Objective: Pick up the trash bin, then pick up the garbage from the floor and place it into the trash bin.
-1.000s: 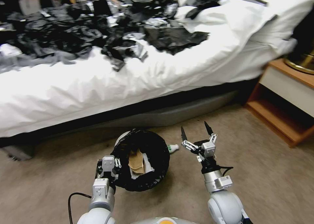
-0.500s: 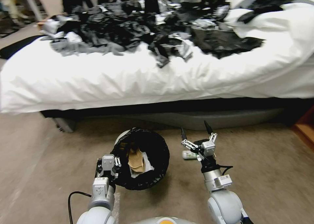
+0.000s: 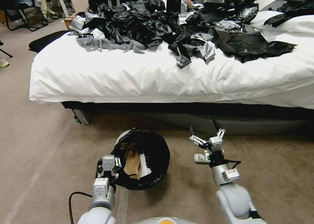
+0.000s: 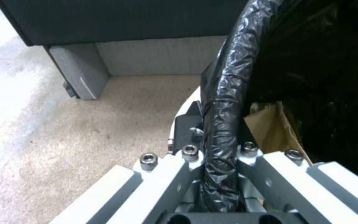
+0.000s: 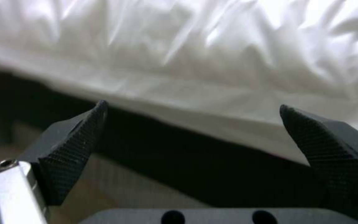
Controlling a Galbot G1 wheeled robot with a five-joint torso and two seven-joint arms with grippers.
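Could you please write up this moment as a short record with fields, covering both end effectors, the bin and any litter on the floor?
left end effector: shut on the trash bin rim, over the black liner
right end effector: open, empty, raised above the bottle
bin contents: brown paper scrap, white tissue
floor litter: small bottle with green label, lying on the carpet right of the bin
behind: bed with black plastic bag heap

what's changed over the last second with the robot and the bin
The robot has turned left; the camera's view swept along the white bed. The open right hand shifted slightly right, above the small clear green-labelled bottle. The left hand still grips the black-lined white bin.
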